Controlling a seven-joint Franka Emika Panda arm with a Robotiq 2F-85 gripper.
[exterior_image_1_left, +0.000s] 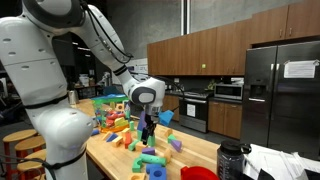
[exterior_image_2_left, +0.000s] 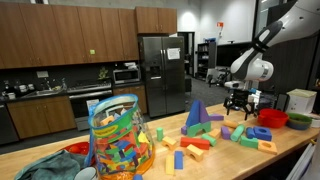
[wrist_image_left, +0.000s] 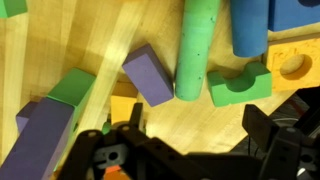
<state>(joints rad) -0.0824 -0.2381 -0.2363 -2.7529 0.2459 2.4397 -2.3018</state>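
In the wrist view, at the far left, a long purple block (wrist_image_left: 45, 125) is lying on top of a green block (wrist_image_left: 75, 88). Both are sitting outside the left finger (wrist_image_left: 100, 150), off to the side of the gap.

Next, a flat yellow block (wrist_image_left: 125, 105) is lying just ahead of that finger, and a slanted purple block (wrist_image_left: 148, 75) is lying flat on the counter just beyond it.

The end effector (wrist_image_left: 185, 140) is hovering low over the counter with its fingers spread wide apart and nothing between them. Only bare wood is showing in the gap.

The green cylinder (wrist_image_left: 197, 45) is the piece lying straight ahead of that gap. Its near end is pointing back at the middle of the end effector, and its long axis is running directly away, square to the line on which the fingers close. It is lying just beside the slanted purple block on one side and touching a notched green block (wrist_image_left: 238, 85) on the other.

Further right, a blue cylinder (wrist_image_left: 250, 25) is lying parallel to the green one, and a yellow block with a hole (wrist_image_left: 292, 65) is sitting ahead of the right finger (wrist_image_left: 265, 135).

In an exterior view the end effector (exterior_image_2_left: 238, 102) is hanging fingers-down over the scattered blocks.
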